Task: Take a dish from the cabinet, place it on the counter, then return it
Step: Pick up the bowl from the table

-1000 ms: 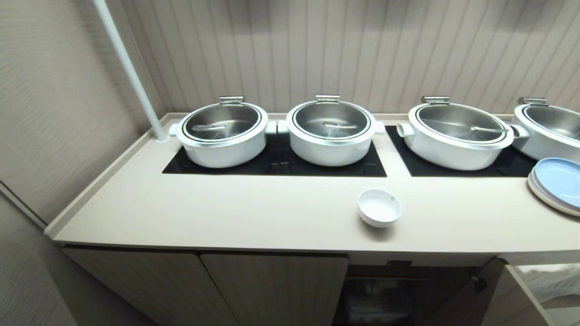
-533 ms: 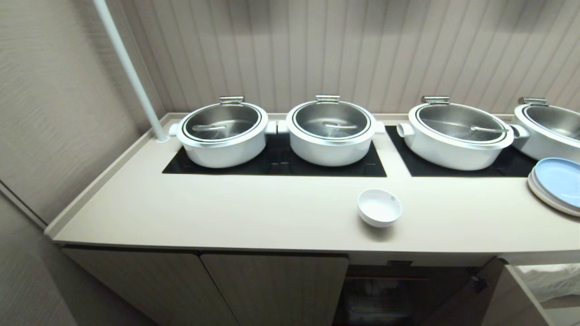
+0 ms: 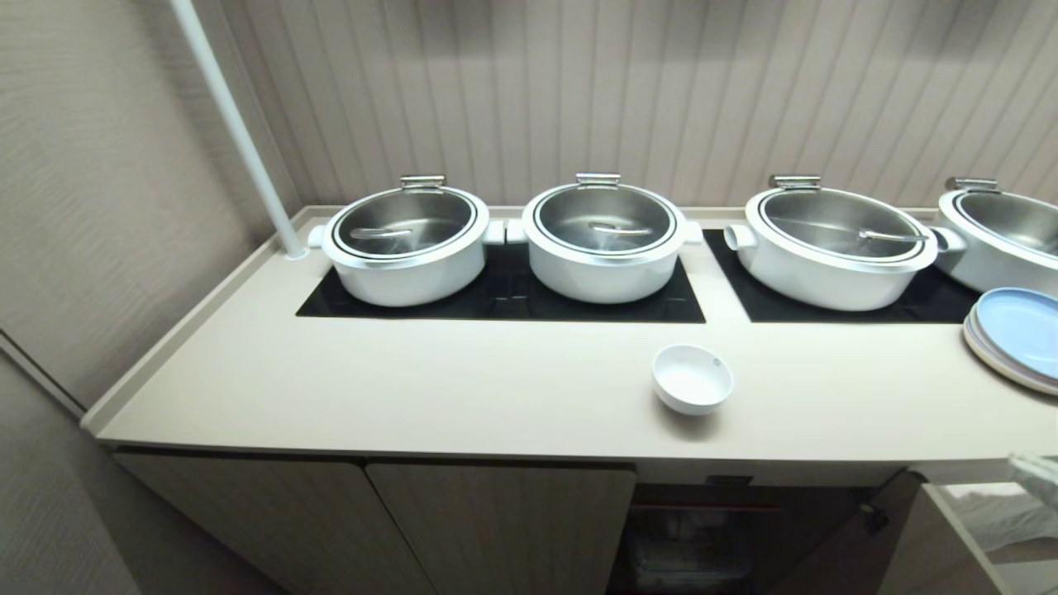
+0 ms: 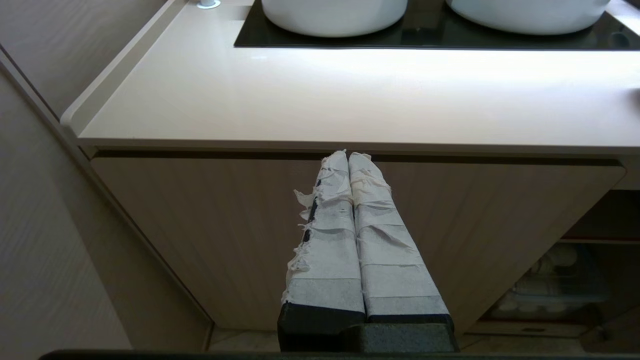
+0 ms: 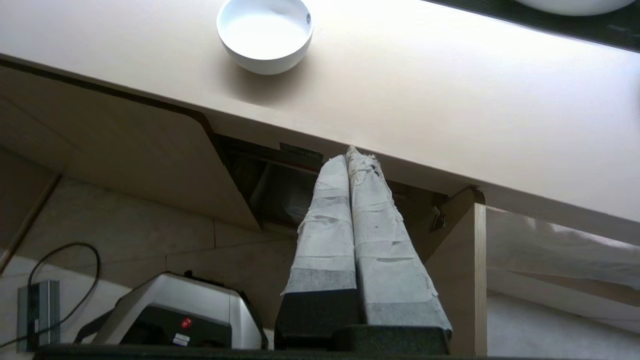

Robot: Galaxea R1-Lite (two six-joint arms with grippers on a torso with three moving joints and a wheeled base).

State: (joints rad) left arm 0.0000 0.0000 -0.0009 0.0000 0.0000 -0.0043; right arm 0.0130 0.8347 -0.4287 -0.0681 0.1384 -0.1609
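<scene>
Right gripper (image 5: 350, 152): taped fingers pressed together, nothing between them, tips pointing up toward the front edge of the counter (image 5: 450, 100) from below and in front. In the head view only a pale sliver of it shows at the lower right edge (image 3: 1037, 473). It sits in front of the open section of the cabinet (image 5: 280, 190), beside the swung-out door (image 5: 457, 270), so it looks staged for a reach up to the top, not into the shelf. Left gripper (image 4: 348, 156): fingers also together and empty, parked low in front of the closed ribbed doors (image 4: 225, 225), pointing at the counter lip, well away from the work. The dish (image 3: 692, 378), a small white bowl, stands upright on the counter near the front edge, right above the open compartment and just in front of the black cooktop panel (image 3: 504, 302); nothing touches it. That spot keeps it within easy reach of the right arm and short of the pots. Judgement: take-out and set-down look done, return still to do; the right gripper would need to open before it can take the rim. Bowl is smooth and shallow, so a rim pinch could slip or tip it. Behind: four large white pots with glass lids, e.g. (image 3: 407, 244), on the cooktops; stacked plates with a blue one on top (image 3: 1017, 335) at the far right; a white pole (image 3: 235, 124) at the back left corner. Inside the open cabinet something pale in a clear bin (image 4: 547, 285), too dim to tell. On the floor a white-and-black device (image 5: 175, 315) with a cable.
</scene>
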